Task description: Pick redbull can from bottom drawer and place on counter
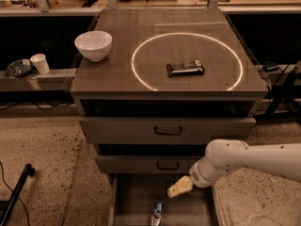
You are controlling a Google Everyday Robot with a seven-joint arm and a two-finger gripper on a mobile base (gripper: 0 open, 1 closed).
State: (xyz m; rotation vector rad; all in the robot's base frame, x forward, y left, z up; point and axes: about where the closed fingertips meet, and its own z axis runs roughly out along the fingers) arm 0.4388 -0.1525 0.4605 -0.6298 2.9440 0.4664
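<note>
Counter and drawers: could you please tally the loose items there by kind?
Bowl: 1, on the counter
Bar: 1, on the counter
Can: 1, in the bottom drawer
Total: 3
The pincer hangs over that drawer, up-right of the can.
</note>
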